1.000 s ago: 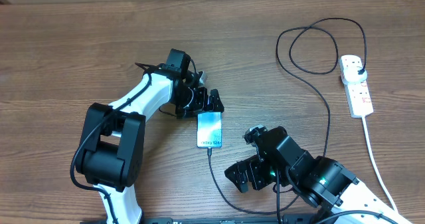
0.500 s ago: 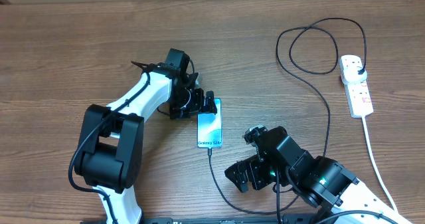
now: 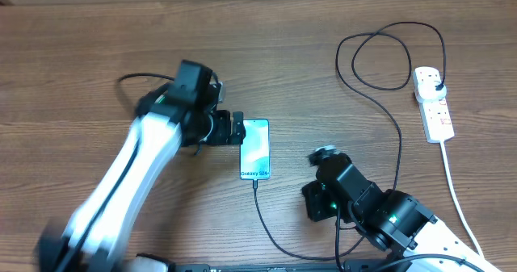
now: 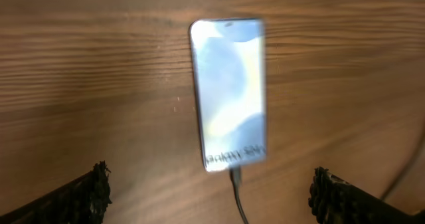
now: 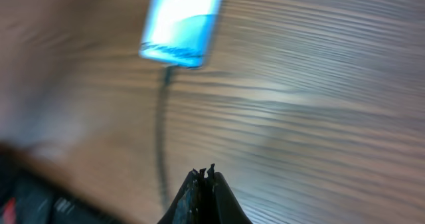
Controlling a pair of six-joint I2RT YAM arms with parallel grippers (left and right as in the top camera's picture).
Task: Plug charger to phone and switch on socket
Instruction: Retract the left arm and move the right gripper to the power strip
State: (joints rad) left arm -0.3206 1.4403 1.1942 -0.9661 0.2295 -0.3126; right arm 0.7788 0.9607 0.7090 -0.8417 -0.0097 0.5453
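The phone [image 3: 254,149] lies flat mid-table with the charger [image 4: 234,179] tip seated at its near edge, so that half looks done. The left gripper [image 3: 239,128] is moving up and away from the phone, high above the table, fingers [image 4: 93,187] spread wide and empty. The right gripper [image 5: 206,179] has its fingers pressed together, holding nothing, handy for poking a switch, though the socket [image 3: 434,102] lies well apart at far right
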